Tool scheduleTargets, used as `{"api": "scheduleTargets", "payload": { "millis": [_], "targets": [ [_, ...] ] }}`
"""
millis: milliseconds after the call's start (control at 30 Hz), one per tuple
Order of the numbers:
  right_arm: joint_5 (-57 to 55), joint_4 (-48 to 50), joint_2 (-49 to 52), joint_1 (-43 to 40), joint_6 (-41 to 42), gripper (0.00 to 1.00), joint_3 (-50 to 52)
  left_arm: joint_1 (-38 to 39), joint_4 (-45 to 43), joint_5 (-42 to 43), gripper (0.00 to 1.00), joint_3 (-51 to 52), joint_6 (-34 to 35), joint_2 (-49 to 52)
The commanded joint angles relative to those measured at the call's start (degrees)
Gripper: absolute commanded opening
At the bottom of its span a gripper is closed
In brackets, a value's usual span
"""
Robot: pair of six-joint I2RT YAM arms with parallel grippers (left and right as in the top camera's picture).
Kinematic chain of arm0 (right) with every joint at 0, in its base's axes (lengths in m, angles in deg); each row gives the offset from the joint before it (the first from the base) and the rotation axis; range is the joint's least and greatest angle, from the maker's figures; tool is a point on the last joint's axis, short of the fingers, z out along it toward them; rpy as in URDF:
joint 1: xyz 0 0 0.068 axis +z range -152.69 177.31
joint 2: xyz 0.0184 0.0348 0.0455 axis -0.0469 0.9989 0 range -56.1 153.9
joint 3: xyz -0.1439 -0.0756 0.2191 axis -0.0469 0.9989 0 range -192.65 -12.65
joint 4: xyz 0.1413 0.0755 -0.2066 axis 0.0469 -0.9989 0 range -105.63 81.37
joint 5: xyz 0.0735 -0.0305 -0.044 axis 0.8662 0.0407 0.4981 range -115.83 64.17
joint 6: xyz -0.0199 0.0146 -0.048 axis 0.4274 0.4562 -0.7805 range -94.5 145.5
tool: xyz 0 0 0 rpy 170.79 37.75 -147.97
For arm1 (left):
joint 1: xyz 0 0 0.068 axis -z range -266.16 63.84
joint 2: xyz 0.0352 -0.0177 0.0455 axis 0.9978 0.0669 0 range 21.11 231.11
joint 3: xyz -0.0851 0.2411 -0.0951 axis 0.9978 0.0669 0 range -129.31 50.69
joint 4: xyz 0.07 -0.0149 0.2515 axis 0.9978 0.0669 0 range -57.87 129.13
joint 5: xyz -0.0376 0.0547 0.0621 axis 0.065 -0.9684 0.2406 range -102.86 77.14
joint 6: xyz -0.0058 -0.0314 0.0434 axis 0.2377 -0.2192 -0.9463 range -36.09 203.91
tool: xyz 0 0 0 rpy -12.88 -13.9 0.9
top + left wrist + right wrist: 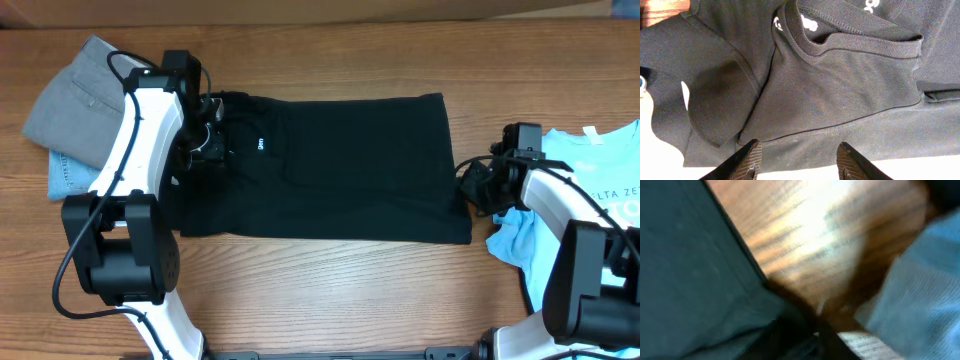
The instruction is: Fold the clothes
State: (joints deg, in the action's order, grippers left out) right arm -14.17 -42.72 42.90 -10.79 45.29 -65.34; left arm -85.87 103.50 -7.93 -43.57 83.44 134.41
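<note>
The black T-shirt (330,165) lies flat across the middle of the wooden table, collar to the left, small white logo (255,145) showing. My left gripper (205,140) is open over the collar end. In the left wrist view its two fingers (799,160) stand apart above the shirt's fabric, just below the ribbed collar (860,42), holding nothing. My right gripper (472,185) is at the shirt's right hem edge. The right wrist view is blurred and shows dark shirt cloth (695,280) on the left. Its jaws cannot be made out.
A folded grey garment (80,95) lies at the back left on a light blue denim piece (68,178). A cyan T-shirt (600,170) with white text lies at the right edge, also seen in the right wrist view (920,295). Bare wood (330,290) lies in front of the shirt.
</note>
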Motion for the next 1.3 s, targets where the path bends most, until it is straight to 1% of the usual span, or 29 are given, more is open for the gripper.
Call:
{"api": "scheduleTargets", "payload": {
  "millis": [0,100,133,367,533,633,700,733,867,1000,1033,1067,1133,1233,1267],
  "targets": [
    [1.33,-0.13,-0.04,0.11,-0.07,0.16,1.25,0.07,0.2,-0.04,0.52,-0.61,-1.27,0.07],
    [1.97,-0.26,-1.49,0.11,-0.04,0.06,0.57,0.07,0.13,-0.02,0.52,-0.61,-1.27,0.07],
    [2.19,-0.74,-2.23,0.11,-0.04,0.04,0.09,0.07,0.13,-0.02,0.52,-0.61,-1.27,0.07],
    [3.65,-6.82,-8.59,0.11,-0.02,0.04,-5.07,0.07,0.13,-0.02,0.52,-0.61,-1.27,0.07],
    [3.87,-7.34,-9.35,0.11,0.0,0.04,-5.84,0.07,-0.2,-0.02,0.53,-0.61,-1.27,0.07],
    [3.87,-6.67,-9.35,0.11,0.02,0.06,-5.81,0.07,-0.2,-0.02,0.54,-0.61,-1.27,0.07],
    [3.85,-5.62,-9.29,0.11,0.22,0.09,-5.77,0.07,-0.2,-0.02,0.54,-0.61,-1.27,0.07],
    [3.87,-5.05,-9.25,0.11,0.31,0.12,-5.7,0.07,-0.2,-0.02,0.54,-0.61,-1.27,0.07],
    [3.82,-3.26,-9.2,0.11,1.29,0.17,-4.87,0.07,-0.15,0.0,0.54,-0.61,-1.27,0.07],
    [3.85,-3.06,-9.2,0.11,1.27,0.17,-3.69,0.07,-0.15,-0.02,0.54,-0.61,-1.27,0.07],
    [3.85,-3.1,-9.2,0.11,1.25,0.19,-3.39,0.07,-0.13,0.0,0.54,-0.61,-1.27,0.07],
    [3.85,-3.1,-9.2,0.11,1.22,0.25,-3.13,0.07,-0.13,0.0,0.54,-0.61,-1.27,0.07],
    [3.85,-3.56,-9.2,0.11,1.22,0.32,-2.84,0.07,-0.15,0.0,0.54,-0.61,-1.27,0.07],
    [4.26,-3.67,-9.2,0.11,0.98,0.33,-2.89,0.07,-0.11,0.2,0.5,-0.63,-1.27,0.07],
    [5.14,-3.52,-9.2,0.11,-0.52,0.35,-3.19,0.07,-0.11,0.26,0.5,-0.63,-1.31,0.07]
  ]
}}
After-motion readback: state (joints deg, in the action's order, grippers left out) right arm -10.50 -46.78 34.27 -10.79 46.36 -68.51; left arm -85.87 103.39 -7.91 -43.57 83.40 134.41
